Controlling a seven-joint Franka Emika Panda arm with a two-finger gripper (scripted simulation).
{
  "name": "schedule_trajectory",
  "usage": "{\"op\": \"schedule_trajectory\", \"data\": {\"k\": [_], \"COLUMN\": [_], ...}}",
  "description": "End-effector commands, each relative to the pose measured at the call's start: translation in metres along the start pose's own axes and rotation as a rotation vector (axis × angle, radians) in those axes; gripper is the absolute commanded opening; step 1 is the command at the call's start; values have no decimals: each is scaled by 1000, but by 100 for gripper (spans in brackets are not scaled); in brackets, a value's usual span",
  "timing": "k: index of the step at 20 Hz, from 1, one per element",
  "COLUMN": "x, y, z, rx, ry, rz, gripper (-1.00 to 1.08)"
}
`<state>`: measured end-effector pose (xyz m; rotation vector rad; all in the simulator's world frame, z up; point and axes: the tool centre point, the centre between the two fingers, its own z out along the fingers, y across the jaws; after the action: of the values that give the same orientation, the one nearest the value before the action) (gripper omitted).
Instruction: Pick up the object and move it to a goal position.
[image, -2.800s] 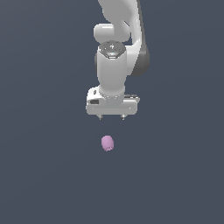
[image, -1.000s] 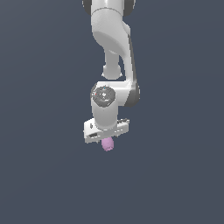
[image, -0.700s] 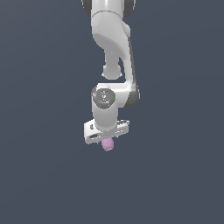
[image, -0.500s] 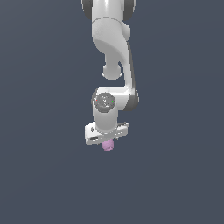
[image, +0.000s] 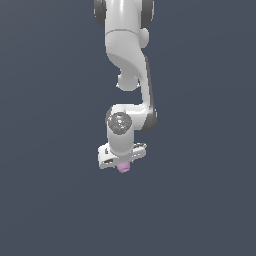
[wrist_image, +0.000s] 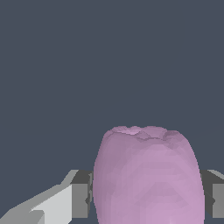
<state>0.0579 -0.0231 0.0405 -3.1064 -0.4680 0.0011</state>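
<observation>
The object (image: 124, 168) is a small pale pink-purple lumpy blob on the dark grey floor. My white gripper (image: 122, 163) stands straight over it, and only the blob's lower part shows beneath the hand. In the wrist view the object (wrist_image: 148, 179) fills the space between the fingers. The dark pad of one finger (wrist_image: 82, 199) and that of the other (wrist_image: 213, 199) press against its two sides. The gripper is shut on the object, which rests low near the floor.
The white arm (image: 127, 75) rises from the hand to the top of the exterior view. The flat dark grey floor (image: 50, 200) lies all around, with nothing else on it.
The gripper came down from above the object and settled around it. Over the last second the hand sank a little lower. The object has stayed in the same spot.
</observation>
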Motion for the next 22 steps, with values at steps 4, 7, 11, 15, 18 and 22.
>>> {"op": "schedule_trajectory", "data": {"k": [4,7,11,15,18,22], "x": [0,0,0,-3,-6,-14], "y": [0,0,0,-5,-11,-24], "z": [0,0,-1,-5,-11,-24], "rx": [0,0,0,0,0,0], "ry": [1,1,1,1,1,1], "rz": [0,0,0,0,0,0], "gripper": [-100,-100,-100,-100,-100,-100]}}
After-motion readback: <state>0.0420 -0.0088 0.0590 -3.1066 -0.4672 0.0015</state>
